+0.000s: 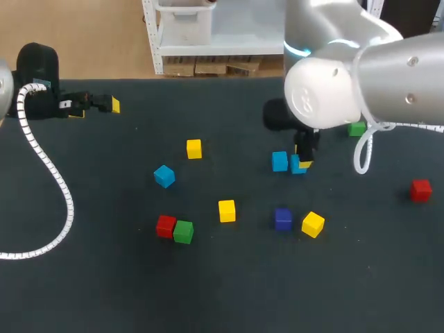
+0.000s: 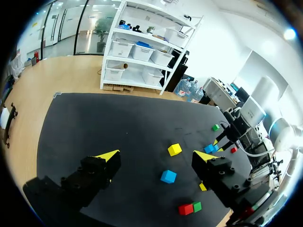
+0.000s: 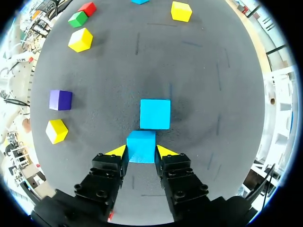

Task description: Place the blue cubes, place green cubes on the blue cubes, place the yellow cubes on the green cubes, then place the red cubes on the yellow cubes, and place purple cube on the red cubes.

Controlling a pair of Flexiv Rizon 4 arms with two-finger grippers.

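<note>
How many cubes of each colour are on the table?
Blue cubes: 3
Yellow cubes: 3
Green cubes: 2
Red cubes: 2
Purple cube: 1
Total: 11

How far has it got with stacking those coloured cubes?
Barely begun: nothing is stacked yet. The right arm has its jaws shut on one blue cube, right beside a second blue cube. A third blue cube lies apart. The green cubes, yellow cubes, red cubes and purple cube sit loose on the table. The left arm has open, empty jaws.
</note>
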